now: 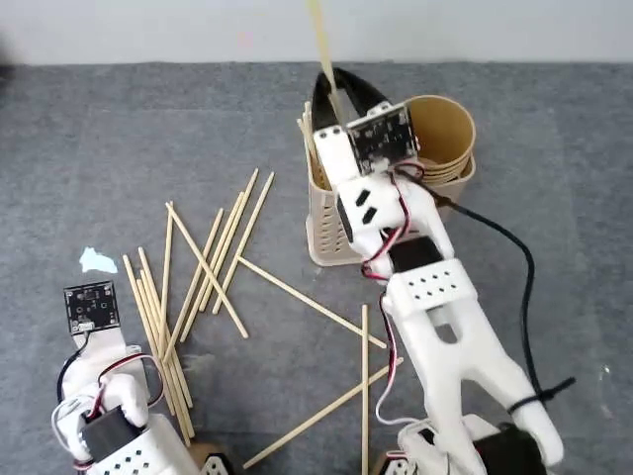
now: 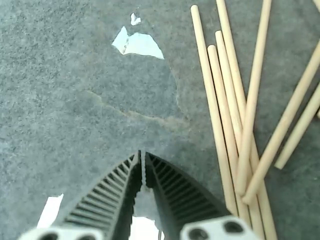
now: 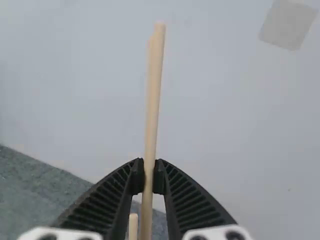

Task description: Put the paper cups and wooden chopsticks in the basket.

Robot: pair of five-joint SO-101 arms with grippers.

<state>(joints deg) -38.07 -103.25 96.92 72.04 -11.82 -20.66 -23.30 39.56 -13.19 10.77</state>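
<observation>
Paper cups (image 1: 442,127) in basket (image 1: 326,236); right tool (image 3: 148,172) pinches two chopsticks (image 3: 153,95) above it — left tool (image 2: 142,156) pressed together, empty; loose chopsticks (image 1: 203,272) outstanding beside basket

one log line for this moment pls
right end effector: shut on two chopsticks, over basket | left end effector: shut, over mat | paper cups: in basket | loose chopsticks: on mat
</observation>
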